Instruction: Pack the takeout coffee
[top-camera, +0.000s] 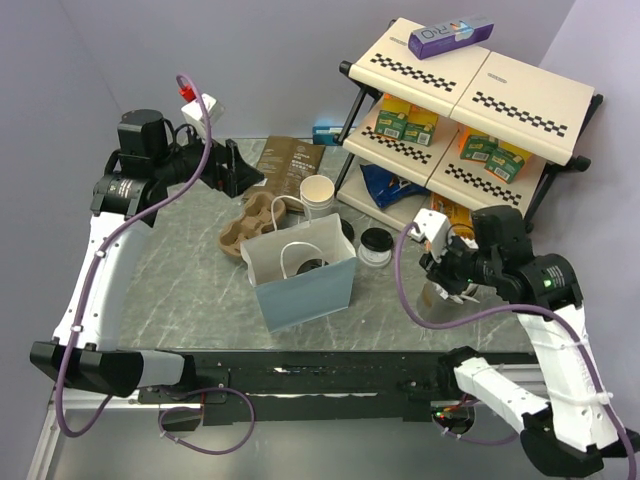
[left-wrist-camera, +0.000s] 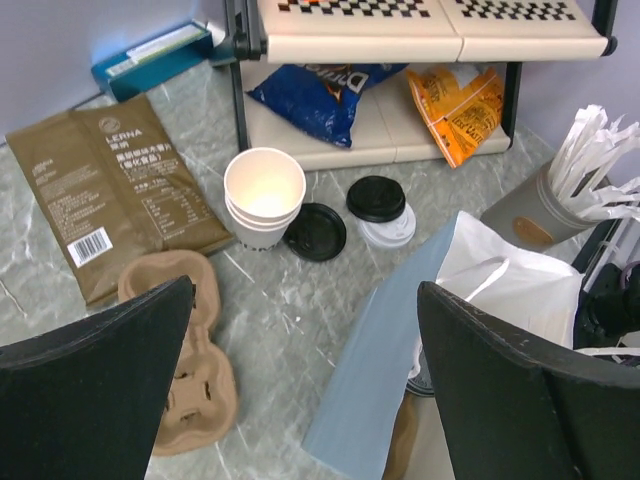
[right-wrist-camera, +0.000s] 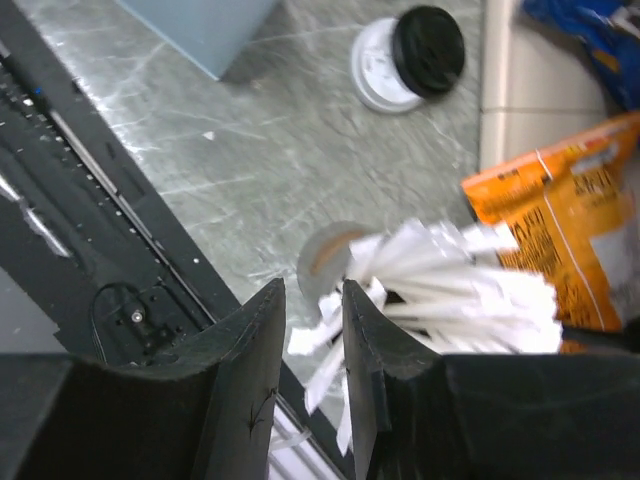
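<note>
The table (left-wrist-camera: 300, 300) is showing a smooth, grey marble-look top with a faint sheen. The cups (left-wrist-camera: 265, 200) are looking like matt white paper, and the lids (left-wrist-camera: 316, 232) are shining as smooth black plastic. The carrier (left-wrist-camera: 205, 370) is showing rough, matt moulded pulp. The pouch (left-wrist-camera: 110, 190) is looking matt brown, the bag (left-wrist-camera: 370, 370) smooth pale-blue paper. The chip packets (left-wrist-camera: 320, 95) are glinting as crinkled glossy film, and the straws (left-wrist-camera: 590, 160) are sitting in thin white paper wrappers.
</note>
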